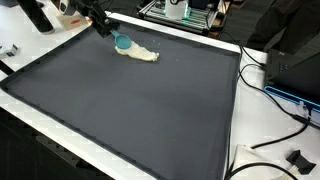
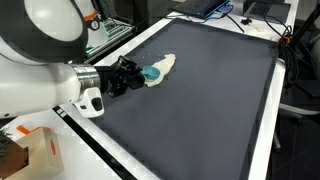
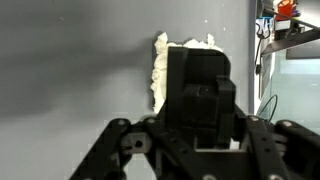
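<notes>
Where the dark grey mat spreads flat and matte across the surface (image 1: 150, 120), a pale rim (image 1: 190, 32) frames it. Next in size is the arm (image 2: 40, 75), smooth white shells ending in a black wrist, which comes at the dough-like clump (image 1: 143, 56) from the mat's corner. That clump is a small crumbly off-white mass, soft and lumpy, lying close to the mat's edge in both exterior views. Touching the clump's end is a rounded teal piece (image 1: 123, 43), right at the tips of the black, angular pincer (image 1: 115, 38). Its fingers are clamped on the teal piece. In the wrist view the pincer's blocky housing stands in the way and hides most of the clump (image 3: 159, 62), leaving a ragged white edge. Black cables (image 1: 270, 95) lie off the mat, well apart from the clump. Away from the clump and the rim behind it, the mat stretches wide and flat.
</notes>
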Motion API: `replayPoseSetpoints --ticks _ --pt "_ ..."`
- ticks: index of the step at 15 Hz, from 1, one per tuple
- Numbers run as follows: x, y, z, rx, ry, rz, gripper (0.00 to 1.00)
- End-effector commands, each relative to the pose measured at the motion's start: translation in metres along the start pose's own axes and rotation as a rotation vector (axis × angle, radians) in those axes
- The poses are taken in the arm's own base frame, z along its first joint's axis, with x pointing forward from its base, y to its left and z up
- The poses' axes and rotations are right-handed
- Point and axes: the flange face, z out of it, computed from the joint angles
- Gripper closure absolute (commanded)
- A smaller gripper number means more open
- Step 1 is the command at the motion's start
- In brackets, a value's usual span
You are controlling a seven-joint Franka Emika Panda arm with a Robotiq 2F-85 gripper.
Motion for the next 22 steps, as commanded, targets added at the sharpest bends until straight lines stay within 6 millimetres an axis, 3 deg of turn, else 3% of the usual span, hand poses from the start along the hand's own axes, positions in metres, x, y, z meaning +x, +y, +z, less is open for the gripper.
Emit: replayPoseSetpoints --ticks 1,7,16,22 --pt "-0.001 0.028 0.016 0.064 0.018 0.061 0.73" --pt "-0.011 0.053 0.021 0.133 0.067 0.192 0.73" --pt "-0.001 0.033 0.025 -0.031 -0.052 0.098 0.73" --pt "-0.003 0.034 0.017 0.071 0.008 0.199 0.73"
